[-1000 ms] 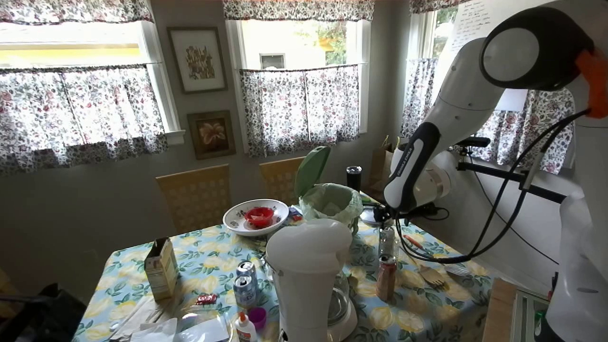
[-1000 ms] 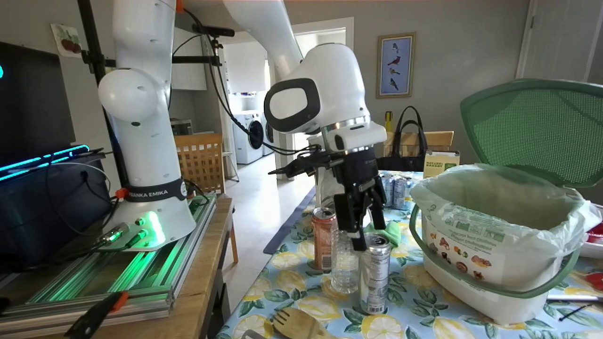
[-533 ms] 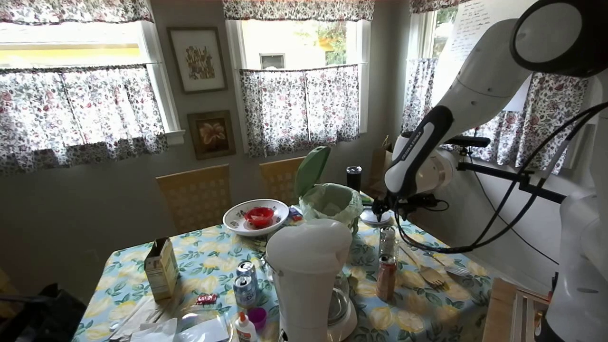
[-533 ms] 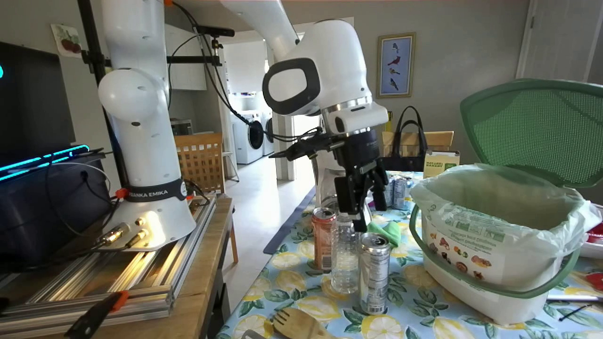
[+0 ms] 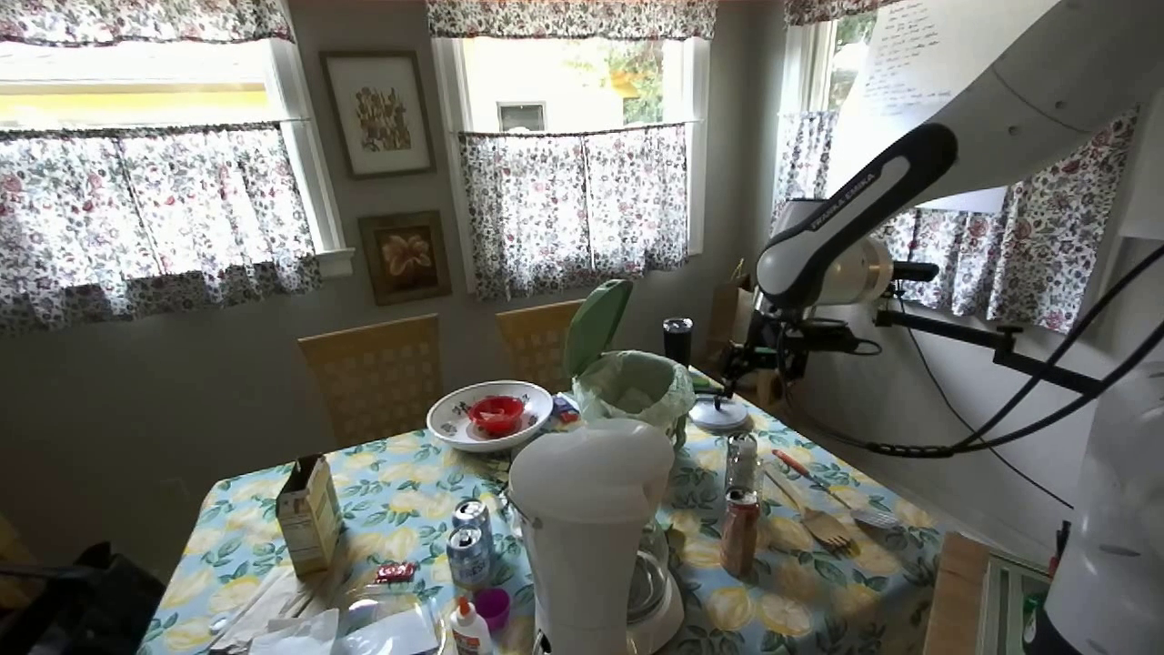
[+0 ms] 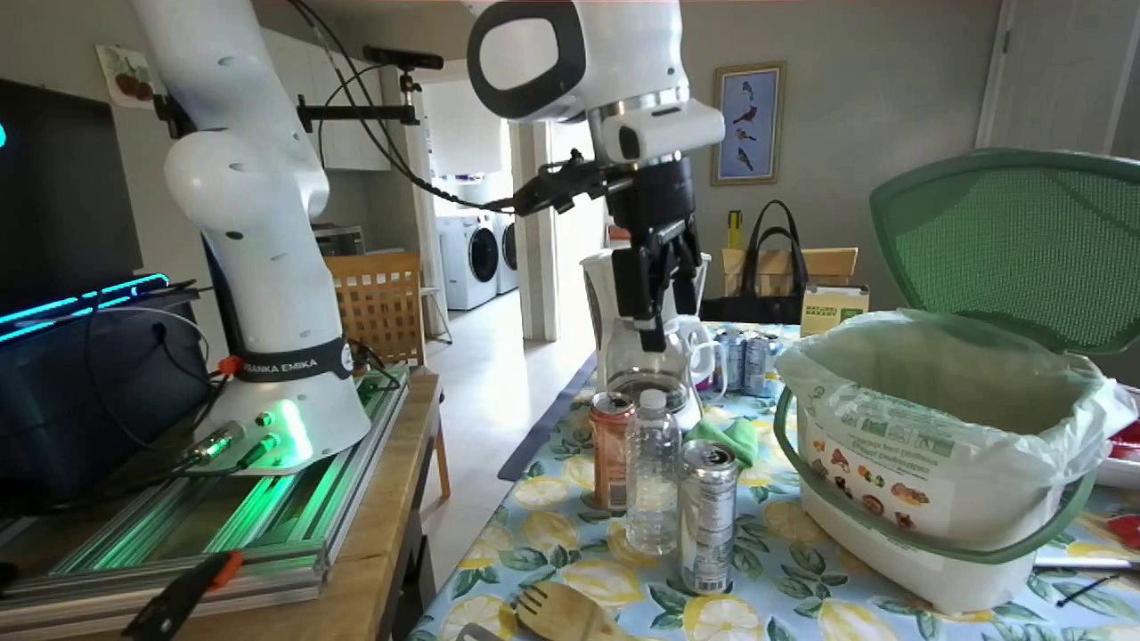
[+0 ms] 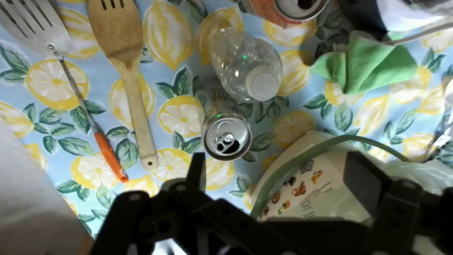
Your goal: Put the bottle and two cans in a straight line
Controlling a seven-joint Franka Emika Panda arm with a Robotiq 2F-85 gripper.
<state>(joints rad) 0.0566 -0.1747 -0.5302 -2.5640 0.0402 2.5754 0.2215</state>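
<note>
A clear plastic bottle [image 6: 652, 485] with a white cap stands upright between an orange-red can [image 6: 612, 454] and a silver can [image 6: 709, 521]. All three are upright in a row on the tablecloth, close together. From above, in the wrist view, the silver can [image 7: 227, 138] and the bottle [image 7: 244, 63] stand close; the orange can [image 7: 283, 10] is cut off by the top edge. In an exterior view the orange can [image 5: 740, 537] partly covers the others. My gripper [image 6: 672, 322] hangs above the row, its jaws wide apart with nothing between them.
A white bin [image 6: 926, 499] with a green handle and lid stands beside the silver can. A wooden fork-spatula [image 7: 124, 53] and an orange-handled metal one [image 7: 109, 156] lie near the cans. A white coffee maker [image 5: 591, 528] and a green cloth [image 7: 368, 63] are past the orange can.
My gripper has risen from around the tops of the silver can and bottle, drawing back slightly toward the robot's base. It stays open. Bottle and cans have not moved.
</note>
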